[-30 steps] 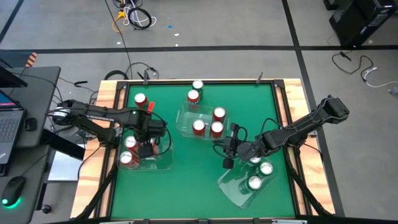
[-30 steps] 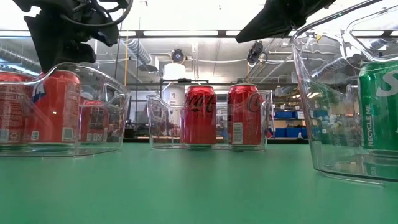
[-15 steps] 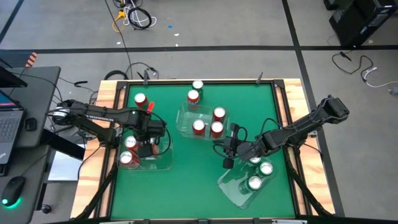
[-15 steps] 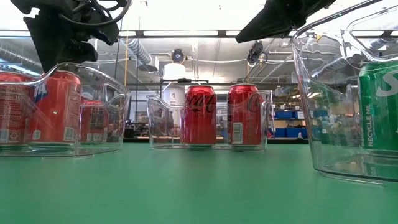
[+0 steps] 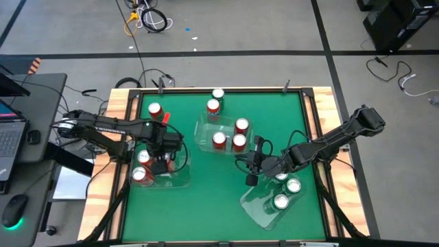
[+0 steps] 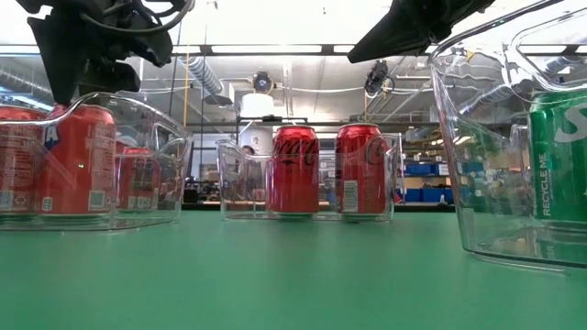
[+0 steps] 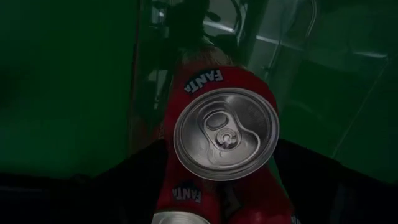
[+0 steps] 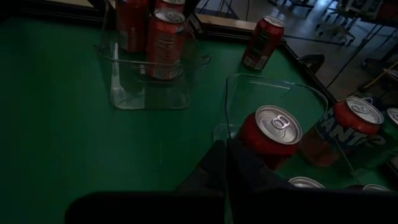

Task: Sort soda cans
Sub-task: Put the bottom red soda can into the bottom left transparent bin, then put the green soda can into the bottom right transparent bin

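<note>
Green felt covers the table, framed in pale wood, and three clear plastic bins sit on it. From overhead, going left to right: the left gripper hangs over the left bin, which holds three silver-topped cans. A loose red can stands near the table's far left corner. The middle bin holds three red cans, with two more cans standing just beyond it. The right gripper sits just beside the right bin, which holds three cans.

The left wrist view gives a brand: a red Fanta can stands upright directly beneath the camera, its silver top facing up, with parts of two more cans below it. The left gripper's fingers are parted.

The right wrist view shows that gripper's dark fingers pressed together, holding nothing, just beside a red can inside a clear bin. An orange-red Fanta can stands just outside that bin.

Only the table-level view shows body colour on the right: a green can behind the bin wall. It also shows two red cans in the middle bin and red cans on the left.

Around the table, grey floor carries cables. A laptop sits on a desk at left. Beyond the table lies a workshop with ceiling lights.
</note>
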Controlling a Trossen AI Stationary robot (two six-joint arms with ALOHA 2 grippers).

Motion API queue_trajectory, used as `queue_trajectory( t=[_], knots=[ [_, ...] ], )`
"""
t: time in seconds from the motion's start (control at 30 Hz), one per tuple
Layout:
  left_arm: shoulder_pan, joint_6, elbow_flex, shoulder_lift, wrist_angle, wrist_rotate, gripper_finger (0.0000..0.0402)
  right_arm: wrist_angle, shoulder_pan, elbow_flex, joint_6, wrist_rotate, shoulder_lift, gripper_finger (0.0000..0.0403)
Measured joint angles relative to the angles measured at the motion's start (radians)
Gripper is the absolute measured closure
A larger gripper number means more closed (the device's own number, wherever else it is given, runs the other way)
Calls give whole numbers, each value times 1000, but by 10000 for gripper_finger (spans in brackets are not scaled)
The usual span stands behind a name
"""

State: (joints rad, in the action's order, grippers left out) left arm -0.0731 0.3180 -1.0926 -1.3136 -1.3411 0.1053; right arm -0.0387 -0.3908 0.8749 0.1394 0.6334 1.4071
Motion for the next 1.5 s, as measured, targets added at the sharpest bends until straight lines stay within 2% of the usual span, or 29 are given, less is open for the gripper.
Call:
queue_trajectory(
  t=[0.23,0.67,0.8,0.93,1.07,1.17,1.37,1.5],
  knots=[
    [0,0,-5,0,-37,-14,101,0,0,0,0,0,0,403],
    [7,35,-151,-1,-74,-131,101,0,0,0,0,0,0,403],
    [84,38,-153,-1,-75,-190,105,0,0,0,0,0,0,403],
    [218,-64,-154,-1,-54,-192,118,1,6,0,28,0,0,403],
    [342,-197,-154,-1,47,-190,127,1,29,0,65,0,0,403],
    [398,-241,-154,-1,154,-186,128,2,63,0,76,-9,0,403],
    [433,-293,-155,-1,397,-189,128,64,188,0,95,-98,0,400],
    [432,-366,-155,-1,517,-195,128,89,284,0,78,-107,0,382]
  ],
)
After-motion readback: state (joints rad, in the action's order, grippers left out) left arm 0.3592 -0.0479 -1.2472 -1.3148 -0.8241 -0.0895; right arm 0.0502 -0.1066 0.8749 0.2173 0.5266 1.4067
